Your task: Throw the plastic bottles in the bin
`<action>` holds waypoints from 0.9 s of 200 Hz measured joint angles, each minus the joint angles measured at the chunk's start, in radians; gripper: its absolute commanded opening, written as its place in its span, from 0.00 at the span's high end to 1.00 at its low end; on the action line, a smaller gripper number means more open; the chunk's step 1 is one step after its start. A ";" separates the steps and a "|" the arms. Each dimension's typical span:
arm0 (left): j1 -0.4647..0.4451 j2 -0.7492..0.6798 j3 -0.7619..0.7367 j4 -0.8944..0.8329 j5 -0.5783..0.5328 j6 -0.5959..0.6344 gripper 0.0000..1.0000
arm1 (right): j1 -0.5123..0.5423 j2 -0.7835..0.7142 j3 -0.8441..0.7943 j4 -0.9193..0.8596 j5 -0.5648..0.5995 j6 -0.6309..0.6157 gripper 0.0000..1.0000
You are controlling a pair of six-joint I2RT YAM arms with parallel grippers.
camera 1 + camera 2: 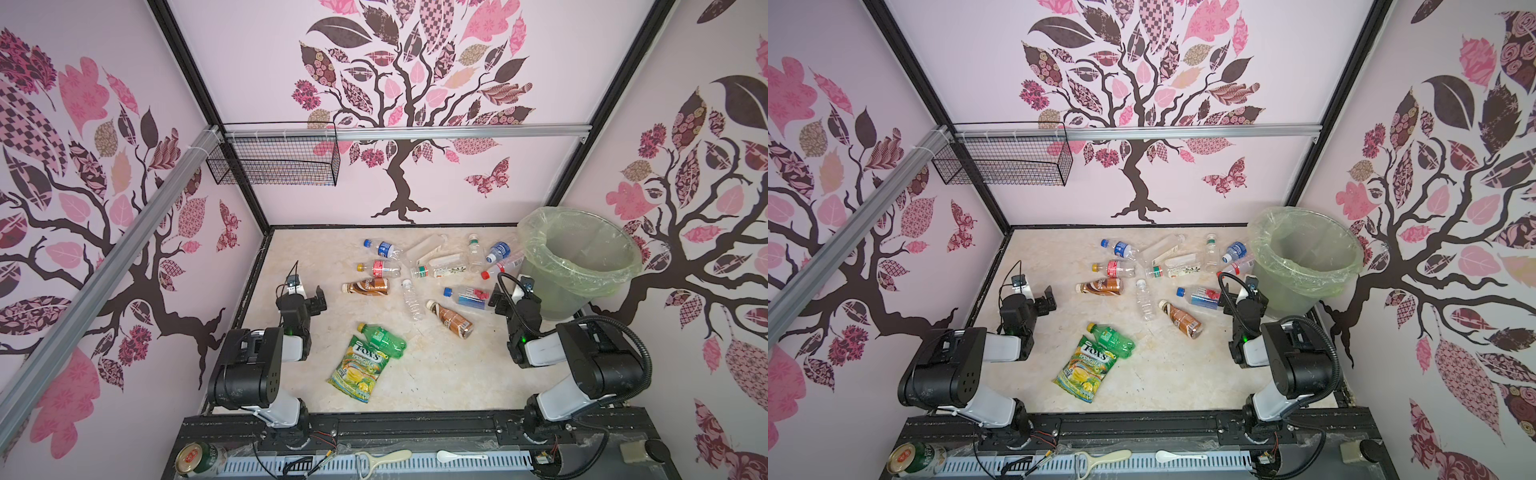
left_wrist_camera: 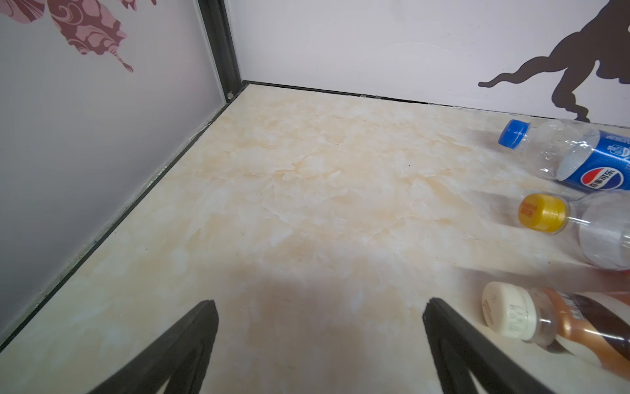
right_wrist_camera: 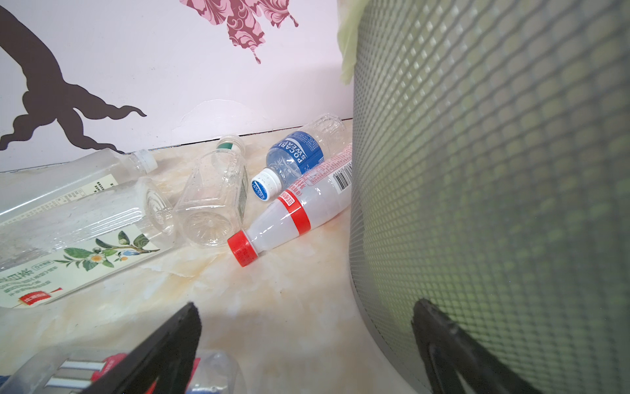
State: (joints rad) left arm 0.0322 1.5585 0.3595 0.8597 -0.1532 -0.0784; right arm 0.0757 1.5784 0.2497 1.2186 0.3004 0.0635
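While nothing is held yet, step: choosing a first bottle. The plastic bottles (image 1: 444, 266) lie scattered on the table (image 1: 436, 374), and none shows inside the bin (image 1: 540, 266) at the far right.
Left gripper (image 2: 319, 303): jaws wide apart, empty, over bare table near a brown bottle (image 1: 368, 286).
Right gripper (image 3: 306, 303): jaws wide apart, empty, beside the bin's wall.
Blue-capped bottle (image 1: 467, 296): on its side just beside the right gripper, long axis across the table, cap toward the left arm.
Next move: probably set the right jaws across that bottle's body and close.
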 measured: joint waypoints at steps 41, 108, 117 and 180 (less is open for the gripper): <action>0.000 -0.022 0.003 -0.038 0.000 0.000 0.02 | 0.002 -0.076 0.070 -0.209 -0.002 -0.004 0.00; -0.035 -0.257 0.151 -0.412 -0.080 -0.059 0.02 | 0.138 -0.204 0.270 -0.589 0.111 -0.014 0.01; -0.051 -0.282 0.158 -0.468 -0.107 -0.080 0.02 | 0.178 -0.204 0.306 -0.660 0.130 -0.015 0.00; -0.167 -0.307 0.467 -0.925 -0.203 -0.215 0.02 | 0.245 -0.205 0.678 -1.137 0.163 0.057 0.01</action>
State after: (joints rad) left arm -0.1352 1.2518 0.8265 -0.0650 -0.3557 -0.2935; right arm 0.3202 1.3731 0.9279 0.0814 0.4637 0.1207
